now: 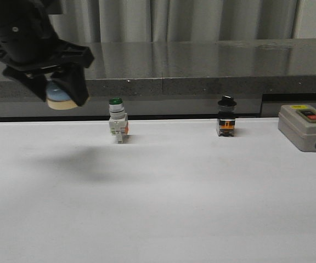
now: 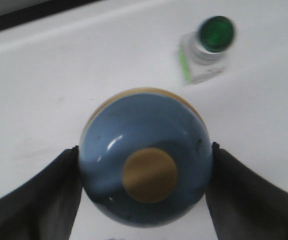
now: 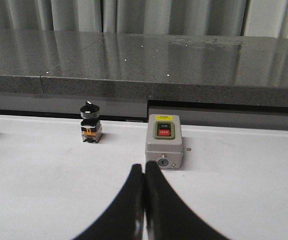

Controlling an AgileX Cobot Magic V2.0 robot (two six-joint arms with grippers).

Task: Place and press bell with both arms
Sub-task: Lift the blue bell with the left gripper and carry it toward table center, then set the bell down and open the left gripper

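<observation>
The light-blue bell (image 1: 60, 96) with its cream base hangs in the air at the upper left, well above the white table (image 1: 163, 197). My left gripper (image 1: 56, 90) is shut on it. In the left wrist view the blue dome (image 2: 144, 157) with its cream button fills the space between both black fingers (image 2: 34, 200), which press its sides. My right gripper (image 3: 144, 167) is shut with nothing in it, over the table; that arm is out of the front view.
A green-capped white push-button switch (image 1: 117, 120) stands on the table at the back, also in the left wrist view (image 2: 209, 47). A black-knobbed selector switch (image 1: 226, 116) stands further right. A grey box with red and green buttons (image 1: 306, 126) sits at the right edge, just beyond my right fingertips (image 3: 164, 142).
</observation>
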